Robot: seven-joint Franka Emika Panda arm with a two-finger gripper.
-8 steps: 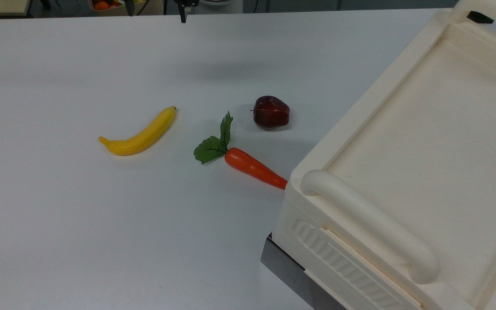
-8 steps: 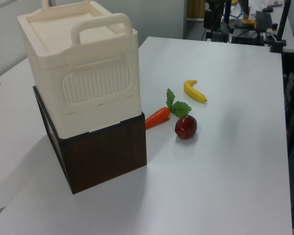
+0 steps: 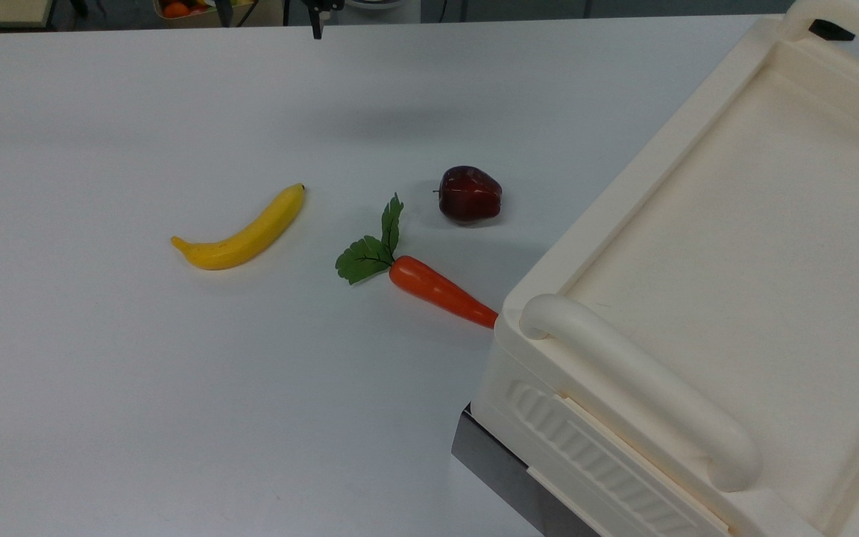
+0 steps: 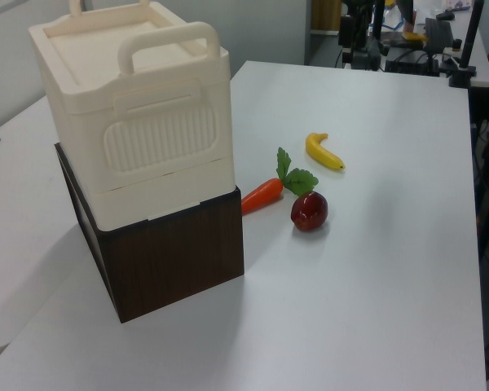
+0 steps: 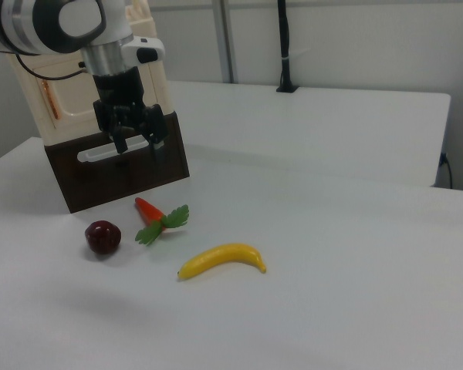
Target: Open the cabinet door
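Hanging from above in the right view, the tool (image 5: 137, 141) points down before the cabinet (image 5: 77, 96), fingers spread. The cabinet door (image 5: 62, 96) faces this camera; the left view shows the cabinet's ribbed side (image 4: 159, 138) instead.

1. The cabinet (image 4: 138, 138), a large cream plastic box with thick rounded handles, stands upright behind the pincer (image 5: 136, 145) in the right view.
2. Its cabinet door (image 5: 62, 96), cream with a copper strip, looks closed.

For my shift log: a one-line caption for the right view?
Gripper hangs before the cabinet, above carrot, apple and banana.
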